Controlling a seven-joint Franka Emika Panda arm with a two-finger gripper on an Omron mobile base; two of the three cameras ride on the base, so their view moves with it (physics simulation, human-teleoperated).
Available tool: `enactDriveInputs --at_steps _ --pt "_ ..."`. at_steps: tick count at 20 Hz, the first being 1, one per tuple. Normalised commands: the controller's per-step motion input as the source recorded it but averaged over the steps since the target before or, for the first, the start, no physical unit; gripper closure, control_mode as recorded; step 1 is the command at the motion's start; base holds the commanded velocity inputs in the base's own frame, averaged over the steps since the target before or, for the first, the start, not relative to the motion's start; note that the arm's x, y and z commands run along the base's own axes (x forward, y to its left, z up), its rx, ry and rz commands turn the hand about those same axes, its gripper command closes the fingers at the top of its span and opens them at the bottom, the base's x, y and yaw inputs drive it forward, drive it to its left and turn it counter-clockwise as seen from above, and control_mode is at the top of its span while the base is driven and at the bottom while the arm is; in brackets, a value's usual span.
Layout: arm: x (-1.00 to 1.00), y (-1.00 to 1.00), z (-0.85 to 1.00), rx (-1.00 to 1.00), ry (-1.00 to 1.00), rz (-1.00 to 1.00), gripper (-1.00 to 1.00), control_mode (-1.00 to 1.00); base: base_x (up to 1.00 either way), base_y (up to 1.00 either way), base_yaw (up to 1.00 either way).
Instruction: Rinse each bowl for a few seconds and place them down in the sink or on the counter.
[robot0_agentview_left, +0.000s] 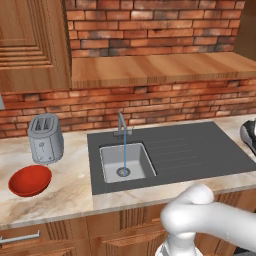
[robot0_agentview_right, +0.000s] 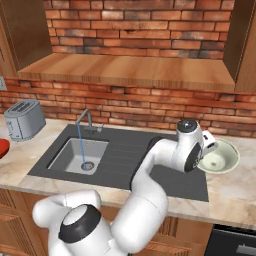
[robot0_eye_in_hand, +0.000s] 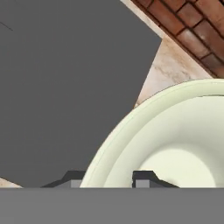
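Observation:
The pale cream-green bowl (robot0_agentview_right: 221, 159) sits at the right end of the sink unit (robot0_agentview_right: 165, 182), over the beige counter (robot0_agentview_right: 235, 192). My gripper (robot0_agentview_right: 208, 145) is shut on its near rim. In the hand view the bowl (robot0_eye_in_hand: 175, 144) has its rim running between the two dark fingertips (robot0_eye_in_hand: 144, 178) of the gripper (robot0_eye_in_hand: 108, 180). I cannot tell whether the bowl rests on the counter or hangs just above it. The wide red bowl (robot0_agentview_left: 30, 180) lies on the counter left of the sink (robot0_agentview_left: 200, 150); its edge (robot0_agentview_right: 2, 148) also shows in the right base view.
A thin stream of water runs from the faucet (robot0_agentview_left: 121, 125) into the steel basin (robot0_agentview_left: 125, 162) and onto the drain (robot0_agentview_right: 87, 165). A silver toaster (robot0_agentview_left: 45, 138) stands behind the red bowl. A brick wall and a wooden shelf (robot0_agentview_left: 160, 67) rise behind the counter.

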Motion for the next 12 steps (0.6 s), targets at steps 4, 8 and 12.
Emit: enactDriveInputs --at_steps 4,8,12 --pt "-0.03 0.47 0.29 0.00 0.00 0.09 1.00 -1.00 0.00 0.00 0.00" --pt "0.00 0.48 0.22 0.00 0.03 0.11 1.00 -1.00 0.00 0.00 0.00" --pt "-0.01 0.51 0.09 0.00 0.02 0.11 1.00 -1.00 0.00 0.00 0.00"
